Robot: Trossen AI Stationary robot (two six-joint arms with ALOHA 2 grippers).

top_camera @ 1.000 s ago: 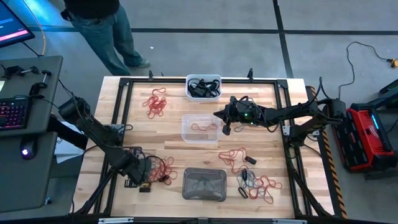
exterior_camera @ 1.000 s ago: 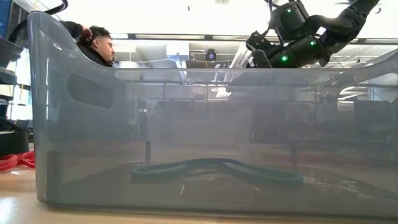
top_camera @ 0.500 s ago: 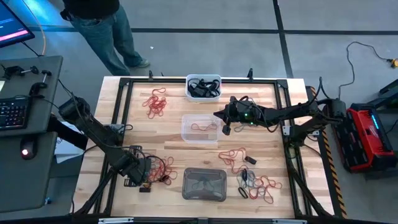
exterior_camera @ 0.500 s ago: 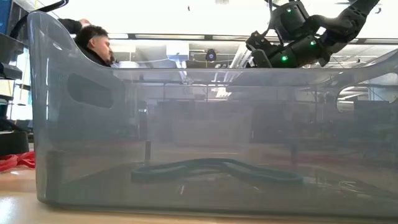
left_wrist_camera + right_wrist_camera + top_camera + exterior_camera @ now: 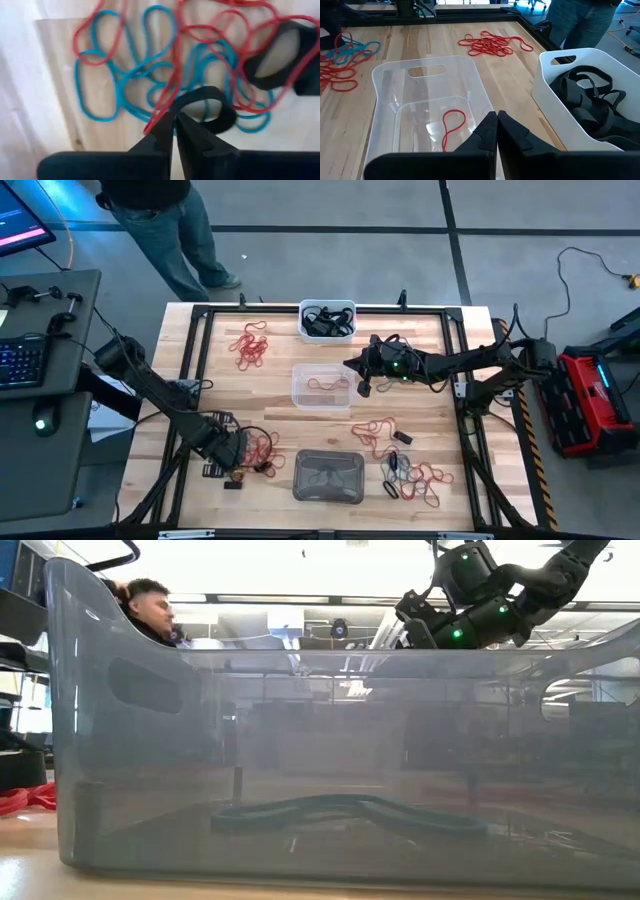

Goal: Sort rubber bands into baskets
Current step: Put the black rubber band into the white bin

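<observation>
- Since a moment ago, the left tool [image 5: 236, 448] is sitting slightly farther right over a tangle of rubber bands [image 5: 262, 447], fingers nearly together.
- The grey basket [image 5: 328, 476] is lying long axis across the wooden desk [image 5: 270, 395].
- The right tool [image 5: 362, 385] is hovering, fingers together, beside the clear basket [image 5: 322, 387], which is holding one red band [image 5: 452, 126].
- A person [image 5: 160, 220] is standing on grey floor.

Three baskets in line down table [image 5: 280, 370] middle: white basket [image 5: 327, 320] at far edge, bands inside; clear basket [image 5: 321, 386] at centre, one band [image 5: 451, 127] in it; grey basket [image 5: 328, 476] at near edge, band [image 5: 345, 812] on its floor. Loose band pile [image 5: 249, 346] far left. Tangle [image 5: 262, 451] near left, left tool [image 5: 236, 452] down on it, just left of grey basket. Scattered bands [image 5: 410, 470] near right. Right tool [image 5: 364, 376] raised, just right of clear basket.
</observation>
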